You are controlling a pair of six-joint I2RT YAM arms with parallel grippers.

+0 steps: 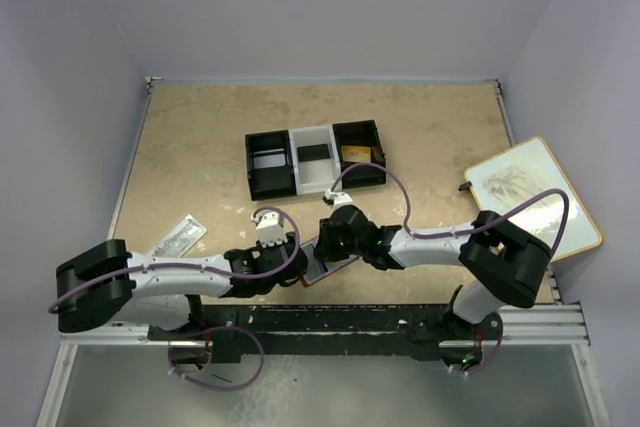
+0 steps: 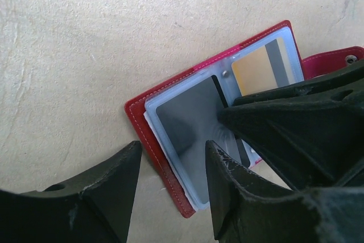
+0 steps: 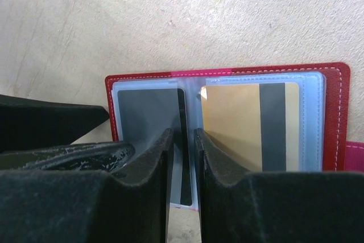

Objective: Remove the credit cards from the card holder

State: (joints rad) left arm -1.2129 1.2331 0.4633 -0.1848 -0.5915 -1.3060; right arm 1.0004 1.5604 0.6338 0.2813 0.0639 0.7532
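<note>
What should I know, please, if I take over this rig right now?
Left gripper: open, fingers straddling the near corner of the card holder, one of them over it.
Right gripper: fingers nearly together over the grey card's inner edge by the fold; grip unclear.
Card holder: lying open on the table.
Done: nothing out yet; grey card and gold card sit in their sleeves.
Left: pull out both.

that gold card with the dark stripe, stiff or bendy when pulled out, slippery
The gold card with the dark stripe lies flat with straight edges, so it is probably stiff. It looks thin and smooth, so likely slippery to pinch. The clear plastic sleeve of the red card holder fits it closely, so it may drag.
</note>
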